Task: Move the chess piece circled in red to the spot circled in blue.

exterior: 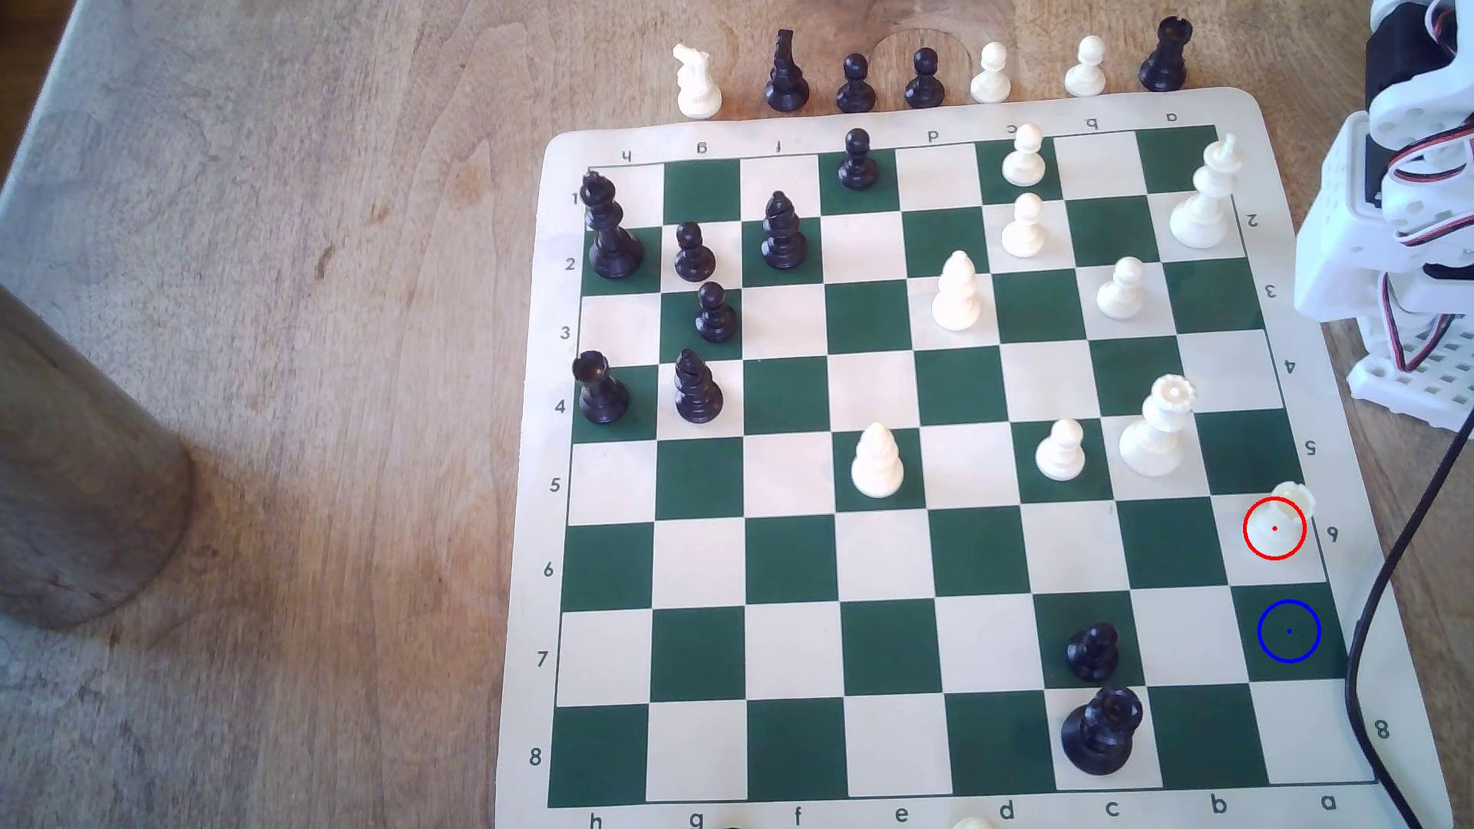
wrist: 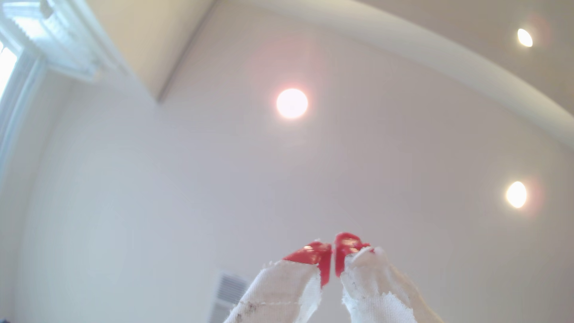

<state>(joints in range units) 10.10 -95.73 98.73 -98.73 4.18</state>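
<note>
Ceiling lights faced my claw (wrist: pixel 333 261) — tips nearly together, empty, aimed up — while the chess piece (exterior: pixel 1281 522) stood upright far below, the spot (exterior: pixel 1289 631) just beside it.

A green-and-cream vinyl chessboard mat (exterior: pixel 917 550) lies on a worn wooden table (exterior: pixel 319 319). Just beyond the mat's far edge stands a row of captured pieces, among them a white knight (exterior: pixel 696 80). A black cable (exterior: pixel 1388 606) crosses the mat's corner at the exterior view's right.

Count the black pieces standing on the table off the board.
4, in the row past the far edge: a taller black piece, two black pawns, and a black rook. Frame edges may hide others.
</note>
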